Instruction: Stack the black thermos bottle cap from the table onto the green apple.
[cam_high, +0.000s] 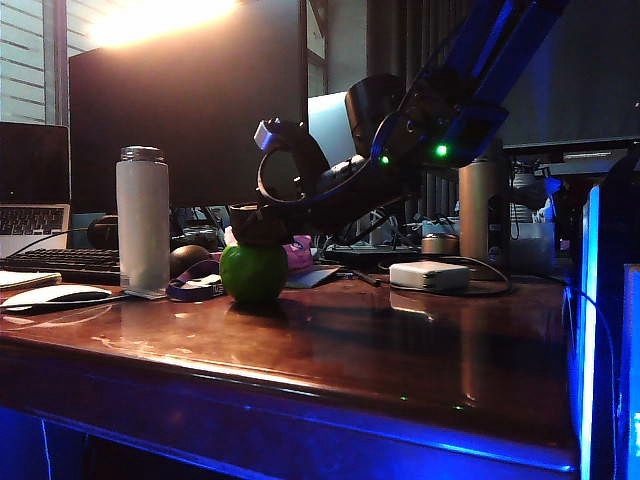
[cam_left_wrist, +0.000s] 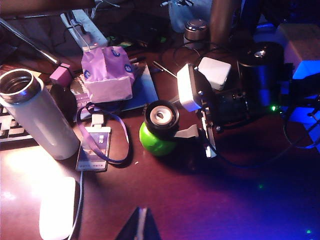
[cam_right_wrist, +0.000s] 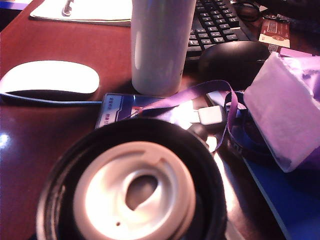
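Observation:
The green apple stands on the table left of the middle. The black thermos bottle cap is right on top of the apple with its pale round face up. My right gripper reaches in from the right and is shut on the cap, with one white finger against its side. In the right wrist view the cap fills the near field and hides the apple. My left gripper hangs shut above bare table in front of the apple.
A tall white bottle stands left of the apple, with a lanyard badge between them. A white mouse lies further left. A pink cloth bundle and a dark round lump lie behind. A white charger sits to the right.

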